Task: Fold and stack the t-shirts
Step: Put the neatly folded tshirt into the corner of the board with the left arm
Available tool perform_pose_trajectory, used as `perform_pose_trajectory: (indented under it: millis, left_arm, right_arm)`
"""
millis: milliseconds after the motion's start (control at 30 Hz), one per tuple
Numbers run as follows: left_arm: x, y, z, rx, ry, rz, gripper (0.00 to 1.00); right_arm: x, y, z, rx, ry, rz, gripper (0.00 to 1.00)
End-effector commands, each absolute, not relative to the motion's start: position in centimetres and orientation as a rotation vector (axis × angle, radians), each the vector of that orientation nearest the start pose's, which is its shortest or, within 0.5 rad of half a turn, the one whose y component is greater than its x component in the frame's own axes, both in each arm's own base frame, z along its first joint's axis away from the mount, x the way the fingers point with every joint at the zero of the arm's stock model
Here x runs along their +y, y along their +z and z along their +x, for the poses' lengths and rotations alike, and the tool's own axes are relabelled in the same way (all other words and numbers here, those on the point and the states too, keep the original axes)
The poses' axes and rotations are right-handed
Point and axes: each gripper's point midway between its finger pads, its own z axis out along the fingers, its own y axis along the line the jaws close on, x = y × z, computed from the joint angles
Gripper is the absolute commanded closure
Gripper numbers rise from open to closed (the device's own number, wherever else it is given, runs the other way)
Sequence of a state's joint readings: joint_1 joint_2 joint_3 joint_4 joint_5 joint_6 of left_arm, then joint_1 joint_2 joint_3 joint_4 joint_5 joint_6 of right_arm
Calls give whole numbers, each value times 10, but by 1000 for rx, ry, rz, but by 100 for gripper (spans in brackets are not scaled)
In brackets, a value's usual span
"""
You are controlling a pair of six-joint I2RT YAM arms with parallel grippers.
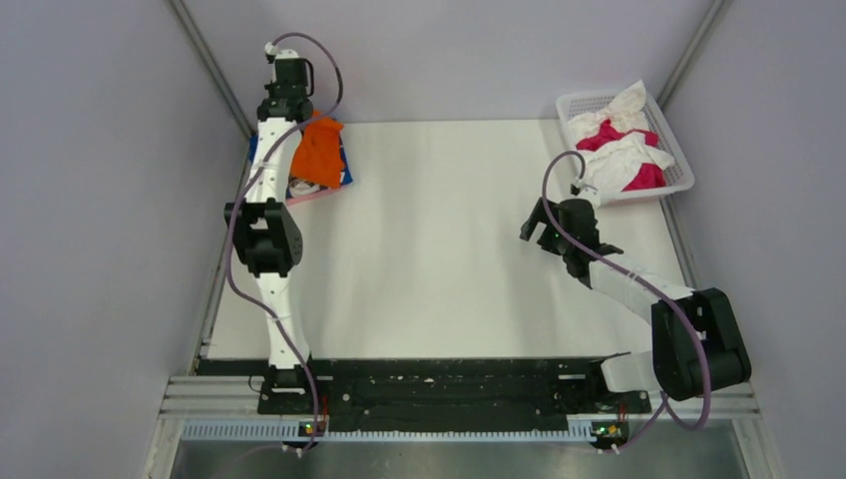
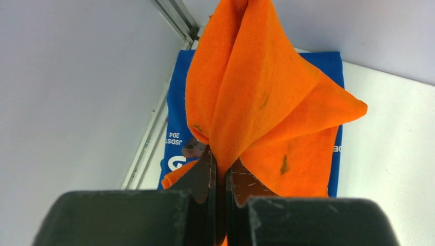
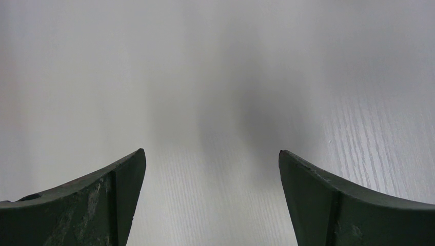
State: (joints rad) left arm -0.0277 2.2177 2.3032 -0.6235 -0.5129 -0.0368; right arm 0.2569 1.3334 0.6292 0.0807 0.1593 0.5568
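My left gripper (image 1: 304, 118) (image 2: 219, 161) is shut on a bright orange t-shirt (image 1: 321, 150) (image 2: 256, 97), which hangs from its jaws over a folded blue t-shirt with white lettering (image 1: 344, 172) (image 2: 177, 123) at the table's far left corner. A pink edge of another shirt (image 1: 314, 197) shows under the blue one. My right gripper (image 1: 534, 225) (image 3: 211, 154) is open and empty, hovering over bare white table right of centre. White and magenta t-shirts (image 1: 627, 145) lie crumpled in the basket.
A white plastic lattice basket (image 1: 681, 168) stands at the far right corner. Grey walls and metal frame rails (image 1: 211, 70) close in the table on the left, back and right.
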Motion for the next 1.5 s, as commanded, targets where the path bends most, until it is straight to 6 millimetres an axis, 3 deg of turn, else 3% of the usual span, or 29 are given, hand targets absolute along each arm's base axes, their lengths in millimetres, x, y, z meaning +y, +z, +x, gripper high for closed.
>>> perform_pose_trajectory:
  millis: [0, 133, 233, 400, 633, 733, 967, 1200, 1467]
  left_arm:
    - [84, 249, 610, 2009, 377, -399, 100]
    - [107, 232, 613, 2027, 355, -456, 100]
    - [111, 227, 611, 2039, 322, -483, 100]
    - [99, 254, 609, 1997, 249, -476, 100]
    - [61, 306, 597, 1925, 266, -389, 100]
    - [32, 322, 593, 1900, 290, -338, 100]
    - [-10, 342, 593, 1853, 251, -328, 100]
    - [-27, 341, 605, 1829, 150, -362, 100]
    - [-32, 316, 621, 1845, 121, -395, 100]
  right_arm:
    - [84, 97, 370, 2118, 271, 406, 1]
    - [85, 97, 372, 2121, 273, 399, 1]
    - [86, 97, 372, 2126, 273, 396, 1]
    - [85, 100, 372, 2119, 272, 397, 1]
    - [90, 99, 372, 2125, 300, 387, 1]
    - [90, 98, 371, 2127, 304, 386, 1]
    - [93, 102, 370, 2120, 328, 380, 1]
    - [94, 104, 370, 2113, 337, 382, 1]
    - [93, 102, 369, 2122, 327, 387, 1]
